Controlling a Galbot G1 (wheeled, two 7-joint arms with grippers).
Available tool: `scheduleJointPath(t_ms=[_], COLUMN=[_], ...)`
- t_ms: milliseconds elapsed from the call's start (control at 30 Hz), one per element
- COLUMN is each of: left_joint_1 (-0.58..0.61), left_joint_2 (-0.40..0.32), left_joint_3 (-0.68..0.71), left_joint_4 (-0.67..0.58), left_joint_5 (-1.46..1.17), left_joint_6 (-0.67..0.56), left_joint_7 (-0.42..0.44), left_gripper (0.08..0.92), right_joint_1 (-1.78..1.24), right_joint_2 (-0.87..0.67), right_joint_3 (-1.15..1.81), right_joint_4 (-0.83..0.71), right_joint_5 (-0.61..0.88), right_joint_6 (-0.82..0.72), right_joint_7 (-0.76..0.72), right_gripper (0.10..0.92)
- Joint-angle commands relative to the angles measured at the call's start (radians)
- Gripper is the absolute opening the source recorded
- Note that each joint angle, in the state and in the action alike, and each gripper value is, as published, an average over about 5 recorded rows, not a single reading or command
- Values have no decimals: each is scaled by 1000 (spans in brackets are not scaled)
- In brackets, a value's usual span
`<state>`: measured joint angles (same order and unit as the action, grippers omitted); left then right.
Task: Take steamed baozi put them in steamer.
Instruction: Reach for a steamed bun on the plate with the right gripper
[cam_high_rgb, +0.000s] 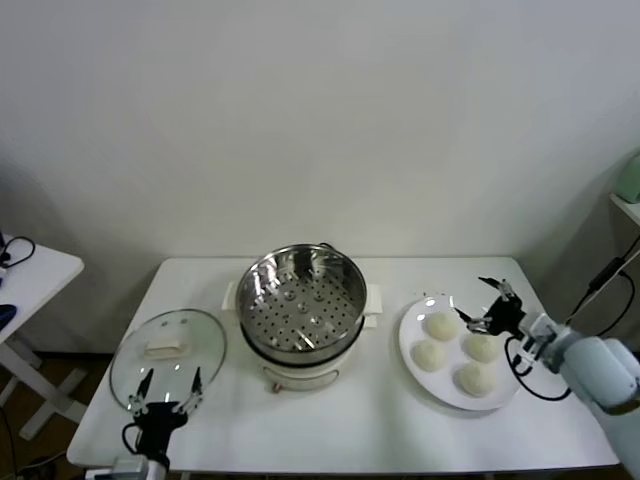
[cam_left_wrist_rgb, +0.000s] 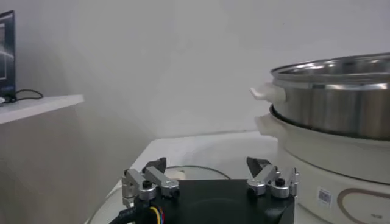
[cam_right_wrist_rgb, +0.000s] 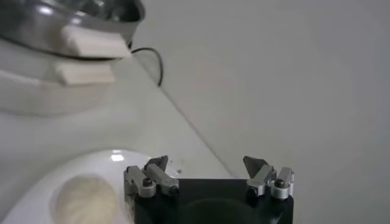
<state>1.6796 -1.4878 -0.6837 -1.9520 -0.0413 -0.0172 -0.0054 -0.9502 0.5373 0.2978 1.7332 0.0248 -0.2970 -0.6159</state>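
lid (cam_high_rgb: 168, 356) left of steamer (cam_high_rgb: 303, 312), baozi (cam_high_rgb: 441, 326) right

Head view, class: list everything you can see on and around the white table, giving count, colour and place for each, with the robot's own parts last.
Steamed baozi: four, cream-white, on the plate, right part of the table.
Plate: one, white, right of the steamer.
Steamer: one, shiny steel with perforated tray on a cream-white base, table centre, no buns inside.
Glass lid: one, clear with cream handle, flat on the table's left part.
Table: one, white, under all of these.
Side table: one, white, far left.
Left gripper: one, black and silver, open, at the lid's near edge.
Right gripper: one, black and silver, open, over the plate's right rim.
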Motion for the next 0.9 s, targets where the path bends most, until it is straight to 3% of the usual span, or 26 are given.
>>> scheduleJointPath(t_ms=[33,267,500,900], left_joint_1=[1,8,11,8], left_joint_2=[-1,-7,-11,-17], left_joint_3=[2,12,12,3], left_joint_4=[-1,2,10,13], left_joint_5=[8,35,51,58], left_joint_6=[-2,-12,-18,-11], left_joint_7=[1,3,4,16], left_gripper=[823,823,823,823], right_joint_1=[290,797,1145,1345], right_joint_2=[-184,-170,-51,133], right_joint_3=[-255,-819,-1238,-1575], right_joint_4=[-105,-242,-364,-487], right_joint_5=[-51,9,84,193], right_joint_6=[32,73,30,-56], right_joint_7=[-229,-384,-390,-348], right_gripper=[823,823,823,823])
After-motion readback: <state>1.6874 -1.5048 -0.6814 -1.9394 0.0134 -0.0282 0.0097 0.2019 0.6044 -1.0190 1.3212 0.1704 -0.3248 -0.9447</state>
